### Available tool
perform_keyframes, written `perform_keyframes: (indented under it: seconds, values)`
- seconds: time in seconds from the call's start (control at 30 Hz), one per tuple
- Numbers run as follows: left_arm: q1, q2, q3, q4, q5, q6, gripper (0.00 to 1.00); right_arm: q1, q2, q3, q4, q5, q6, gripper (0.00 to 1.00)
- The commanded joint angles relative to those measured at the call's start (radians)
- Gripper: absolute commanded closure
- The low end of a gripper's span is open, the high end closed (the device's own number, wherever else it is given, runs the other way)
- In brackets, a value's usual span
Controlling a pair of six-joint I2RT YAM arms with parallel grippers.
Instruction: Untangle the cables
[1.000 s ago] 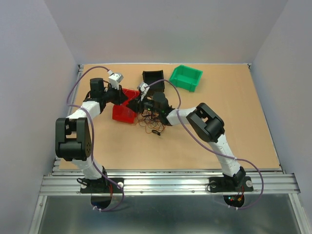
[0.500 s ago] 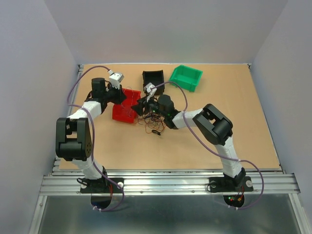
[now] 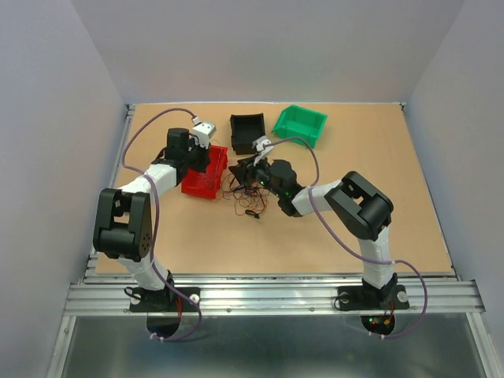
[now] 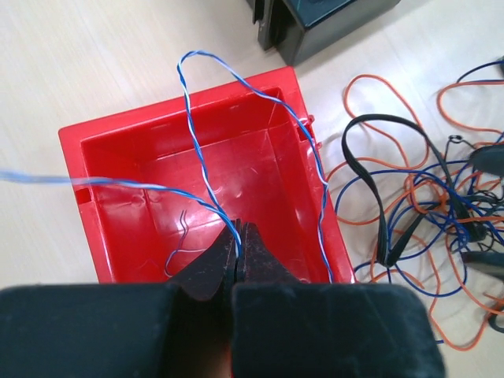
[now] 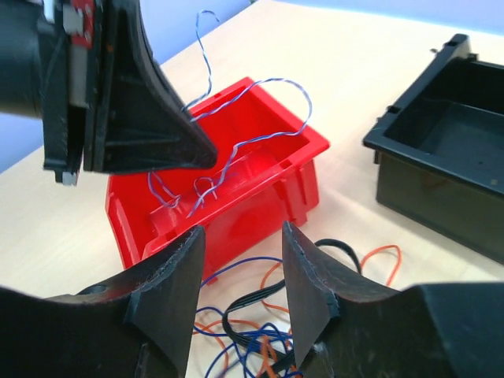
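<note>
Left jaws are closed on one thin blue wire above the one red bin. Right jaws stand apart, holding nothing, over the tangle of cables on the worktop. Farther away are one black bin and one green bin.

Cables heaped centre, just right of the left bin, one wire trailing into it; middle bin and right bin sit behind.
</note>
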Motion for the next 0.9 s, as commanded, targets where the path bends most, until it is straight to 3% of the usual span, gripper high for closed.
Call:
perform_keyframes:
  seconds: [0.0, 0.33, 0.43, 0.53, 0.57, 0.67, 0.87]
  values:
    - [-0.011, 0.036, 0.046, -0.051, -0.097, 0.03, 1.0, -0.013, -0.05, -0.029, 0.116, 0.027, 0.014, 0.51]
    - [-0.049, 0.13, 0.091, -0.082, -0.228, 0.055, 0.98, -0.022, -0.062, -0.054, 0.132, 0.037, 0.026, 0.51]
    - [-0.049, 0.116, 0.088, -0.08, -0.211, 0.059, 0.89, -0.023, -0.058, -0.055, 0.135, 0.036, 0.029, 0.51]
    - [-0.049, 0.053, 0.051, -0.051, -0.197, 0.061, 0.74, -0.026, -0.061, -0.06, 0.138, 0.041, 0.032, 0.51]
    - [-0.049, 0.038, 0.034, -0.039, -0.194, 0.064, 0.64, -0.028, -0.062, -0.063, 0.139, 0.044, 0.035, 0.51]
    - [-0.049, -0.025, 0.006, -0.023, -0.182, 0.065, 0.51, -0.031, -0.064, -0.066, 0.142, 0.042, 0.041, 0.51]
    - [-0.049, -0.099, -0.018, -0.017, -0.18, 0.062, 0.47, -0.031, -0.059, -0.066, 0.147, 0.042, 0.047, 0.51]
